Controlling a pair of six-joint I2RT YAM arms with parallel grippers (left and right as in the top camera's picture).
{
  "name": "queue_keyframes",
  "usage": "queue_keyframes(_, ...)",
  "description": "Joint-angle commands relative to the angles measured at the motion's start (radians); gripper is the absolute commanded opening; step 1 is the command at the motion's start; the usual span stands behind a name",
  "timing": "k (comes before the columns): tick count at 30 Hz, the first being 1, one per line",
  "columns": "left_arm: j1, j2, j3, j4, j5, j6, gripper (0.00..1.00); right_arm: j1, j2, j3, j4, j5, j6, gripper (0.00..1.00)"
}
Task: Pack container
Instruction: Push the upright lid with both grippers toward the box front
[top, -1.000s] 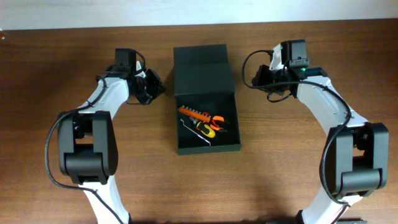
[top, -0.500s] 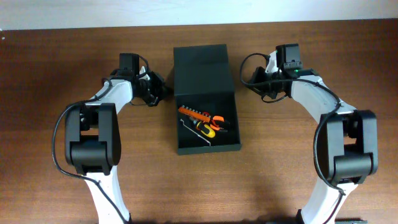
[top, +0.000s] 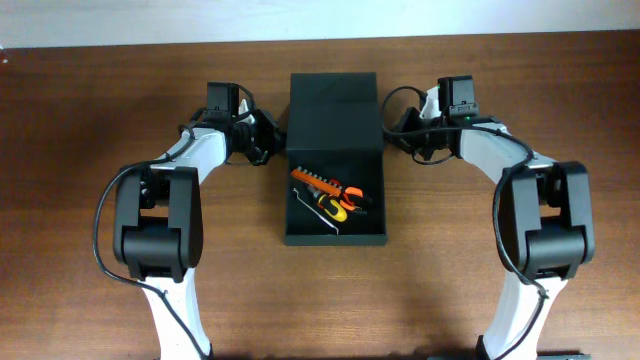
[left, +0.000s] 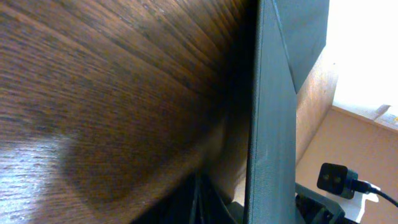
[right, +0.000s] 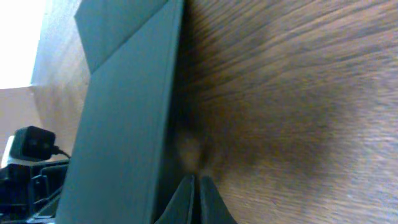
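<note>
Overhead, container: you see the container at the middle of the desk, its lid folded open toward the far side.
Overhead, tools: orange and yellow hand tools lie in the near half of the box.
Overhead, left pincer: your left pincer sits just beside the lid's left edge.
Overhead, right pincer: your right pincer sits just beside the lid's right edge.
Left wrist, pincer: the tips are closed together, holding nothing, low over the desk beside the container.
Right wrist, pincer: the tips are closed, empty, at the foot of the container; you cannot tell whether they touch it.
</note>
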Motion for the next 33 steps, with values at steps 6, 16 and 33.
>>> queue_keyframes(6, -0.003, 0.017, 0.016, 0.022, 0.023, -0.011, 0.02, -0.005, 0.039, 0.019, 0.022, -0.043, 0.017, 0.04)
queue_keyframes(16, -0.003, 0.019, 0.016, 0.031, 0.029, -0.011, 0.02, -0.003, 0.042, 0.019, 0.071, -0.068, 0.046, 0.04)
queue_keyframes(33, 0.007, 0.019, 0.027, 0.182, 0.201, 0.071, 0.02, 0.027, 0.039, 0.019, 0.276, -0.235, -0.058, 0.04)
